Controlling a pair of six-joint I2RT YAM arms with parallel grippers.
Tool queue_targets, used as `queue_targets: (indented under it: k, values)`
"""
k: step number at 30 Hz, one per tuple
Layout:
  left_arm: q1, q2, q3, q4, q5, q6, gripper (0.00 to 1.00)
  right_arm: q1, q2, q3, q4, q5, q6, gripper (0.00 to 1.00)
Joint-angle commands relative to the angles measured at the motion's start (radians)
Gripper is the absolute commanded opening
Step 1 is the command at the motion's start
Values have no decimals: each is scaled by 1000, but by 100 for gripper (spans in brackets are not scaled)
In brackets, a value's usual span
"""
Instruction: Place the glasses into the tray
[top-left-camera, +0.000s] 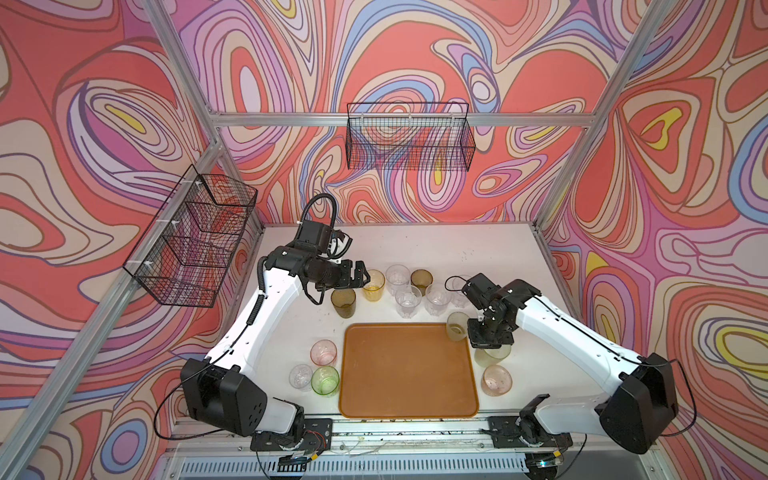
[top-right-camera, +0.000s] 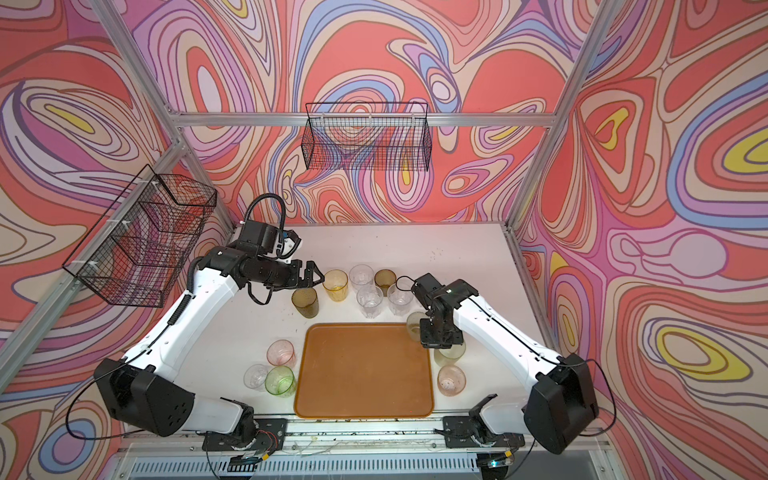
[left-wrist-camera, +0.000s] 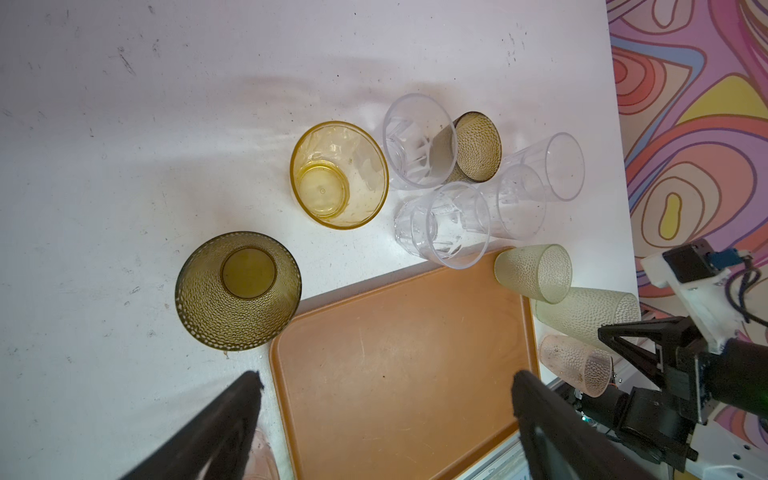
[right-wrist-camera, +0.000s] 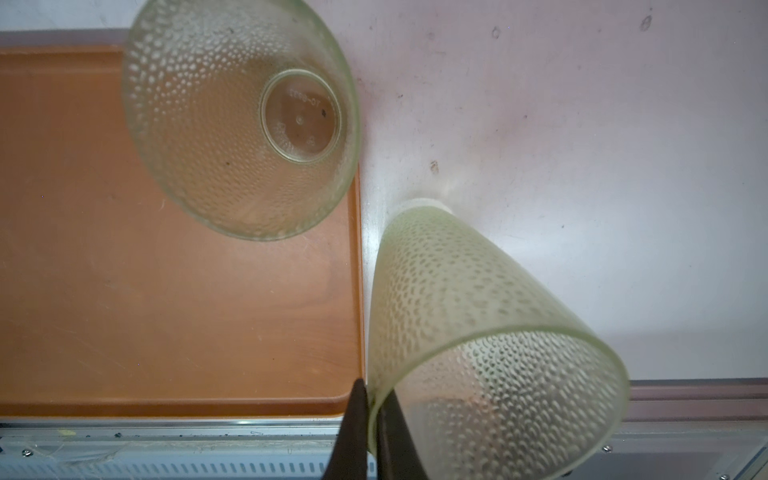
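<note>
Nearest thing: a dimpled pale green glass (right-wrist-camera: 478, 332) fills our right wrist view. It is just beside the right rim of the tray (top-left-camera: 407, 374), and we cannot tell whether its base touches the table (top-left-camera: 415, 249).
Right claw (right-wrist-camera: 372, 388): clenched on that glass's rim, with one finger inside the wall and one outside.
Tray: orange-brown, at the near middle of the table. We see one glass in it.
Second pale green glass (top-left-camera: 457, 326): mouth up in the tray's far right corner, just beside the right claw.
Left claw (top-left-camera: 361, 275): released, jaws spread wide and holding nothing, just beside the amber glass (top-left-camera: 374, 284).
Far group: beyond the tray we see the amber glass, two dark olive glasses (top-left-camera: 343, 302) and a cluster of clear glasses (top-left-camera: 408, 300). They stand close together on the table.
Left of the tray: a pink glass (top-left-camera: 323, 352), a small clear glass (top-left-camera: 301, 376) and a bright green glass (top-left-camera: 325, 380) are huddled on the table.
Right of the tray: another pink glass (top-left-camera: 496, 380) stands near the held one.
Walls: two black wire baskets (top-left-camera: 409, 137) hang above the table.
</note>
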Motion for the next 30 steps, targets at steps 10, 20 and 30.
queue_targets:
  k: [10, 20, 30]
  values:
    - [-5, -23, -16, -12, -21, 2, 97, 54, 16, 123, -98, 28, 25, 0]
    - [-6, -38, -23, -14, -23, 15, 97, 173, 69, 184, -128, 46, 85, 0]
    - [-6, -37, -26, -11, -23, 9, 97, 231, 113, 212, -95, 38, 110, 0]
